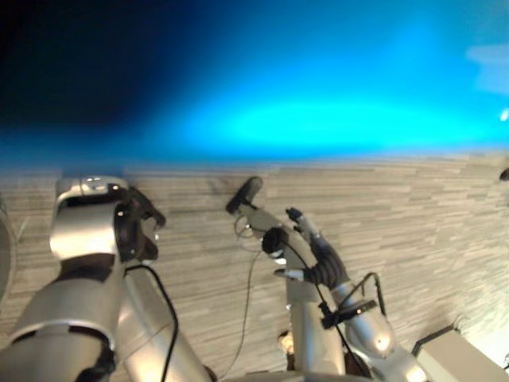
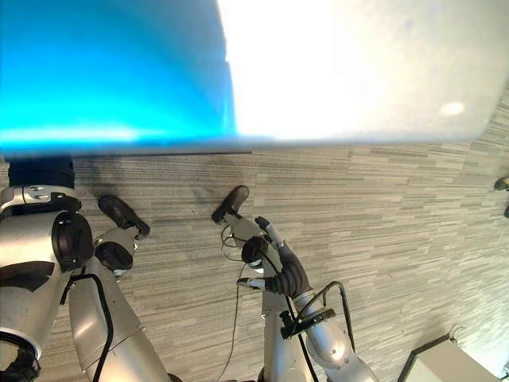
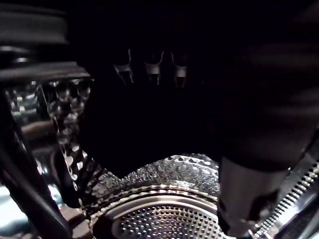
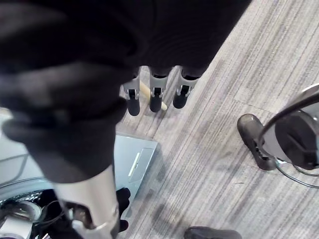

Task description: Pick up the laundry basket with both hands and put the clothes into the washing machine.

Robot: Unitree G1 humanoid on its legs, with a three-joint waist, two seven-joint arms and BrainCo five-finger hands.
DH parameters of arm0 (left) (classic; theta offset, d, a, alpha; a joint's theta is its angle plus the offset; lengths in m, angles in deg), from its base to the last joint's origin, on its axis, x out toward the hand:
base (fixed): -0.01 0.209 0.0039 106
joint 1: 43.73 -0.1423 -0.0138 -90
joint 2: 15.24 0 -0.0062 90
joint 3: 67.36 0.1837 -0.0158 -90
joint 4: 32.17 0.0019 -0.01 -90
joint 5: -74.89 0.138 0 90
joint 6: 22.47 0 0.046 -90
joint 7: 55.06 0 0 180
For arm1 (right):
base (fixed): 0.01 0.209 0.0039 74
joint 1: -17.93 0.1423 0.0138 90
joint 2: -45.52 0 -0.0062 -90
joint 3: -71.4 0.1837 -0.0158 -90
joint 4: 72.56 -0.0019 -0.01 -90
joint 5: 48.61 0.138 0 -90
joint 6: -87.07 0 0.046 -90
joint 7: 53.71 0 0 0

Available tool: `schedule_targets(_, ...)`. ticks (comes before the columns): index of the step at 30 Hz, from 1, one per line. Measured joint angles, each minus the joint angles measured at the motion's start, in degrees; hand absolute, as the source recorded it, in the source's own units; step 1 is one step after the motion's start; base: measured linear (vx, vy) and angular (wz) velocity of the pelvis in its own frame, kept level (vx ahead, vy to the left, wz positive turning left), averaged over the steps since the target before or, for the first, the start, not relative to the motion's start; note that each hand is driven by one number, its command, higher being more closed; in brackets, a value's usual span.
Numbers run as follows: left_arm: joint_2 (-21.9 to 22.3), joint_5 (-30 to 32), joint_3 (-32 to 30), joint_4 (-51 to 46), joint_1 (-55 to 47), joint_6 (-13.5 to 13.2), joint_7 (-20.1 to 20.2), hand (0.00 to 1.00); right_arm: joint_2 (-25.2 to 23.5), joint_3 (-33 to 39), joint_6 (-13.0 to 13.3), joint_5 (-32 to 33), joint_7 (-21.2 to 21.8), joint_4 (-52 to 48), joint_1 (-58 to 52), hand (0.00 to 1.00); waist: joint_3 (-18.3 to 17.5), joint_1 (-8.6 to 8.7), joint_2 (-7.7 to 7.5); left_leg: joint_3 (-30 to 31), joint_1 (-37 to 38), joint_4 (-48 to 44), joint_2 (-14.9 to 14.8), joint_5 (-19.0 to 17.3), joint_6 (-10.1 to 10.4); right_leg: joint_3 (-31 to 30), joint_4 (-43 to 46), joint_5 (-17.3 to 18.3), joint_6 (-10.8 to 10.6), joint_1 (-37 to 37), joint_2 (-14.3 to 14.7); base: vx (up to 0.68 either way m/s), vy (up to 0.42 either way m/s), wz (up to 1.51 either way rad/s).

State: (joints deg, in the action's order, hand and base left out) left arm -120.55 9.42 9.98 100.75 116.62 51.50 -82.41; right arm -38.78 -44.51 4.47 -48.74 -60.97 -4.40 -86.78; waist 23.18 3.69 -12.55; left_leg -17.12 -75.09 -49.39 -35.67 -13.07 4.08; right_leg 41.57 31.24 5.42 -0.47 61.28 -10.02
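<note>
My left hand (image 3: 152, 69) reaches inside the washing machine's perforated steel drum (image 3: 164, 219). Its fingers hang relaxed and the thumb (image 3: 244, 194) stands apart from them. Beneath the fingers lies a dark mass (image 3: 139, 134); I cannot tell whether it is clothing. My right hand (image 4: 157, 97) hovers over the floor beside the machine, fingers straight and holding nothing. The drum's rim (image 4: 20, 196) shows just past its thumb. A big blurred blue shape (image 1: 278, 87) hangs very close across the top of both eye views; what it is cannot be told.
Grey striped carpet (image 1: 413, 215) covers the floor. The flat grey panel (image 4: 132, 159) under my right hand is the machine's front. A pale box (image 1: 461, 358) stands at the lower right. A small dark object (image 2: 501, 185) sits at the right edge.
</note>
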Motion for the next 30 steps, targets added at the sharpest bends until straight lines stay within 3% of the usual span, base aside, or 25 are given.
schedule_targets(4,-1.70,8.37,4.68,-0.02,-0.86,2.16,0.78,0.00,0.00,0.00,0.82,-0.43,1.24,0.23,-2.41,0.00,0.30,-0.15,0.08,0.11,0.31,0.26,0.59,0.31,-0.16,0.01,0.19,-0.14,1.48,-0.21,-0.19,0.06,0.001,0.06)
schedule_targets(9,-5.03,24.22,12.91,-1.40,-0.99,4.72,1.14,0.00,-0.01,-0.94,1.64,-1.04,2.46,0.72,-5.46,0.00,0.41,-0.65,0.20,0.34,0.34,0.34,0.61,0.42,-0.07,0.03,0.35,-0.08,1.75,-0.27,-0.15,0.06,-0.005,0.01)
schedule_targets(13,-7.54,38.23,14.81,-9.20,-4.33,5.70,-1.33,0.00,-0.38,-2.15,4.25,-1.66,2.92,0.57,-8.00,0.00,1.10,-1.05,0.81,1.30,0.41,0.41,0.82,0.85,-0.11,0.63,0.83,0.43,2.54,-0.99,-0.23,0.06,-0.005,0.07)
schedule_targets(17,-9.95,46.35,14.11,-17.24,-11.28,5.89,-4.17,0.00,-1.55,-2.04,5.80,-1.69,3.80,0.44,-9.39,0.00,2.50,-1.56,0.78,1.61,1.72,1.06,0.84,1.75,0.01,0.82,0.99,0.70,3.60,-2.15,-0.28,0.06,-0.017,0.12)
schedule_targets(20,-10.57,50.61,11.31,-27.77,-22.29,5.67,-6.42,0.00,-2.76,-1.91,6.76,-1.69,3.79,0.03,-10.08,0.00,3.54,-1.69,0.97,1.56,2.97,2.03,1.82,2.33,0.24,0.95,1.34,1.08,4.21,-2.87,-0.99,0.06,-0.009,0.17)
schedule_targets(25,-5.89,56.71,6.73,-36.04,-34.80,5.26,-7.90,0.00,-4.12,-1.35,7.59,-1.71,3.84,-0.38,-10.35,0.00,5.52,-2.63,2.06,1.33,4.98,3.86,3.88,3.58,-0.15,1.22,2.03,1.16,4.71,-4.13,-2.47,0.05,0.000,0.24)
schedule_targets(30,-0.15,68.21,3.15,-40.40,-43.31,7.09,-8.63,0.00,-6.44,0.49,7.63,-2.82,3.59,-0.05,-10.34,0.00,6.47,-3.10,2.70,1.22,6.23,5.60,5.72,4.96,-0.48,1.40,3.11,1.68,5.55,-4.60,-3.93,0.04,-0.003,0.19)
